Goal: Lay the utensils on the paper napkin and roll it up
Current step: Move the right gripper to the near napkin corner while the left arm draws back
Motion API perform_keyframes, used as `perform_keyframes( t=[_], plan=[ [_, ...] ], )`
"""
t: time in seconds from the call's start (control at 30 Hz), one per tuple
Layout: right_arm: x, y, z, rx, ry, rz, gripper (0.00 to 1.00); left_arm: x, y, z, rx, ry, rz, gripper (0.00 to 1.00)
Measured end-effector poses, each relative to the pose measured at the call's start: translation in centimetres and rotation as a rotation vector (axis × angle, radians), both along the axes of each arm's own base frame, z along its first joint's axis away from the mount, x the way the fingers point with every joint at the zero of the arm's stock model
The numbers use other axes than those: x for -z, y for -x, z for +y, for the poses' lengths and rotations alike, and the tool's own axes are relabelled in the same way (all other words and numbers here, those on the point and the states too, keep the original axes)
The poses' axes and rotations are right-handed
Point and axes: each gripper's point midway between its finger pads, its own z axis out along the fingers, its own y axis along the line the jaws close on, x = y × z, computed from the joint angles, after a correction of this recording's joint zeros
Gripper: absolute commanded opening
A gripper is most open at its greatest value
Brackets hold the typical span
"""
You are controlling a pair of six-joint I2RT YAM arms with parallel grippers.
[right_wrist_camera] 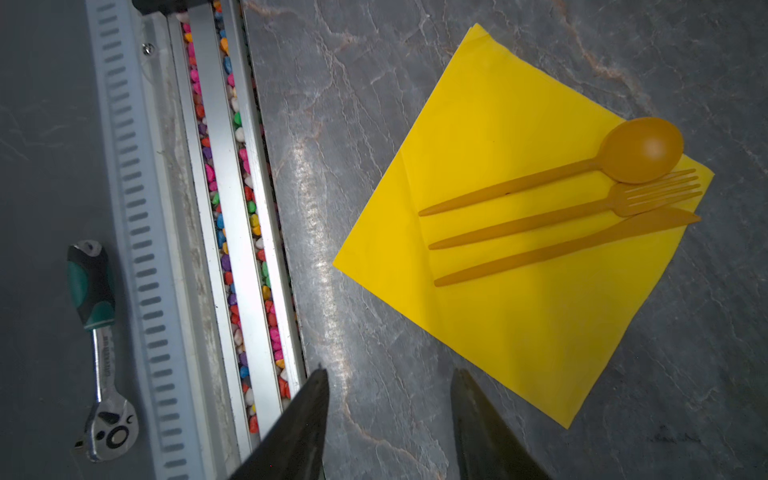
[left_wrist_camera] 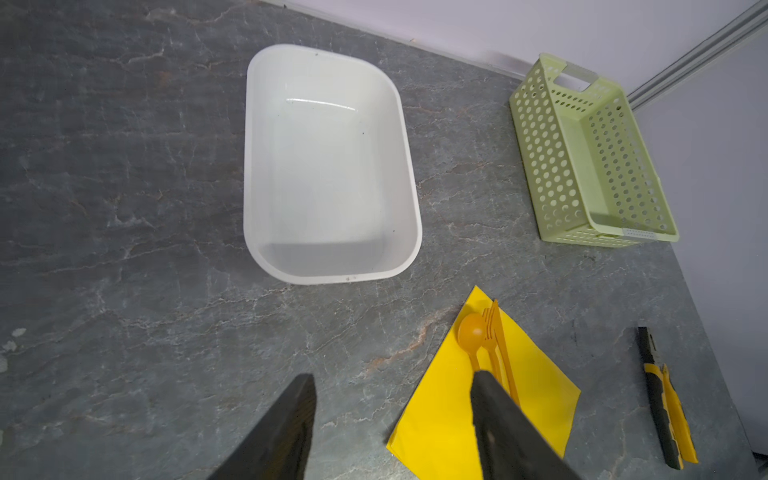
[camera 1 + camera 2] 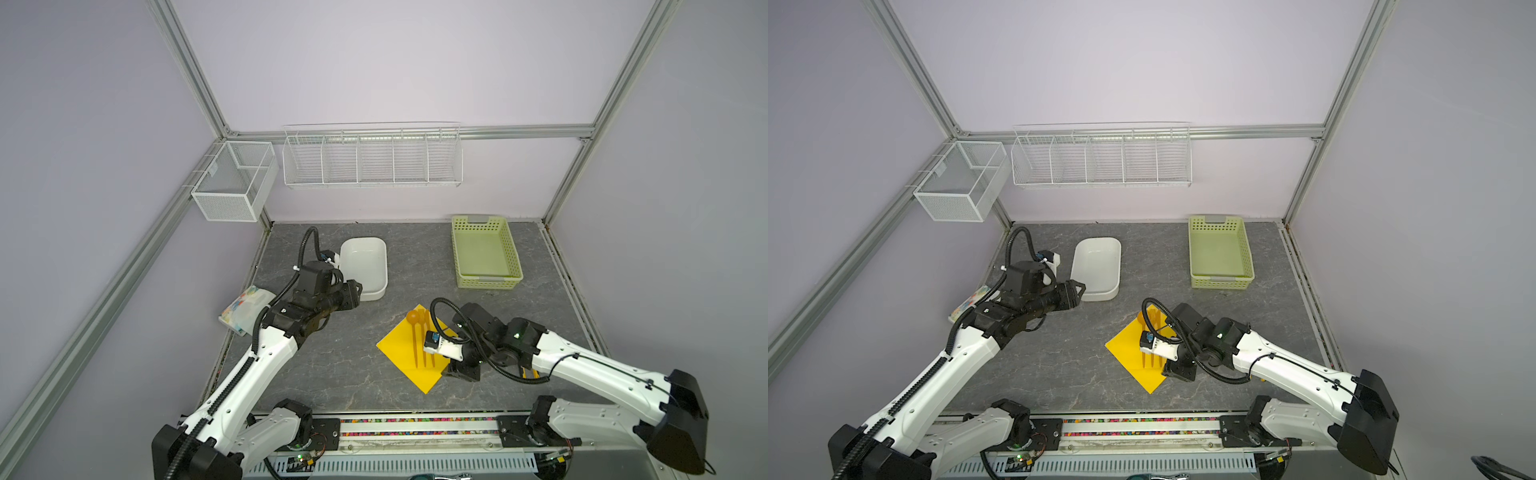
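1. The yellow napkin [image 3: 399, 351] lies flat on the near middle part of the grey table [image 3: 332, 374], turned so that one corner points far and one points near.
2. The spoon [image 1: 642, 149], fork [image 1: 656, 193] and knife [image 1: 582, 245] rest side by side on the napkin. Their heads point to its far corner, and the spoon's bowl reaches slightly over the edge there.
3. The placing step looks done. The napkin shows no fold or curl, so rolling has not begun.
4. The right gripper [image 1: 389, 372] hangs just beside the napkin's near right edge. Its jaws are moderately apart and hold nothing.
5. The left gripper [image 2: 395, 376] is raised to the left, beside the near end of the white tub [image 3: 384, 257]. It is well apart from the napkin, with its jaws also parted and empty.
6. The next move probably calls for a low pinch on an edge or corner beside the handles, then folding it over the three pieces.
7. The paper is thin and flat against the table, so the pinch may slip or drag the sheet and scatter the cutlery. The left gripper could steady the far side.
8. The pliers [image 2: 665, 407] to the right, the green basket [image 3: 486, 282] and the printed packet [image 3: 245, 309] play no part.
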Motion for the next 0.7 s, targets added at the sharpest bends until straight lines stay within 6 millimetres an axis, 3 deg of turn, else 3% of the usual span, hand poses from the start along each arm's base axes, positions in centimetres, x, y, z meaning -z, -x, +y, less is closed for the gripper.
perform_keyframes(
  t=[0.13,0.7],
  plan=[
    [1.4,0.6,0.0,-0.058,0.069,-0.061,0.52,-1.2,0.2,-0.5,0.066,-0.019,-0.024,0.62],
    [7.6,1.4,2.6,-0.218,0.24,-0.216,0.6,-0.2,0.2,1.4,0.086,-0.178,-0.012,0.6]
  ],
)
